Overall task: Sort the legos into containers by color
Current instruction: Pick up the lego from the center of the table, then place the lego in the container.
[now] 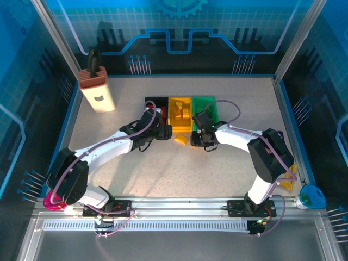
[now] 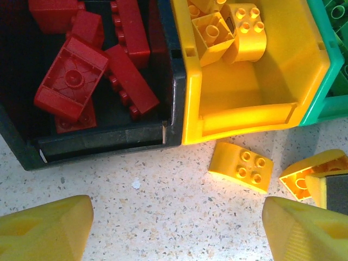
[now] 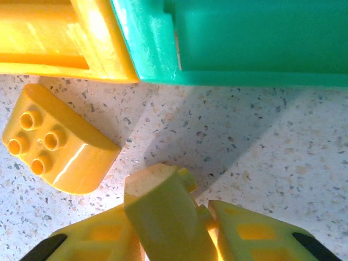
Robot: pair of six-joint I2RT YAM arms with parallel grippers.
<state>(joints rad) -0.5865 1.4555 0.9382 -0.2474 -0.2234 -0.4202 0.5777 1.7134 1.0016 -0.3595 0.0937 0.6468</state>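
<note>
Three containers stand in a row at the back: the black bin [image 1: 154, 104] [image 2: 103, 138] with red legos [image 2: 70, 81], the yellow bin [image 1: 180, 112] [image 2: 244, 117] with yellow legos [image 2: 244, 30], and the green bin [image 1: 206, 106] [image 3: 255, 49]. A loose yellow lego [image 1: 181, 140] [image 2: 241, 166] [image 3: 57, 147] lies on the table just in front of the yellow bin. My left gripper [image 1: 163, 132] [image 2: 176, 228] is open over bare table in front of the black bin. My right gripper [image 1: 202, 140] [image 3: 171, 223] is closing on another yellow lego [image 3: 157, 201] [image 2: 312, 171], low over the table in front of the green bin.
A tall beige box with a brown top [image 1: 98, 89] stands at the back left. A pink object [image 1: 54, 201] sits by the left arm's base and a blue one [image 1: 311, 197] at the near right corner. Blue walls enclose the table.
</note>
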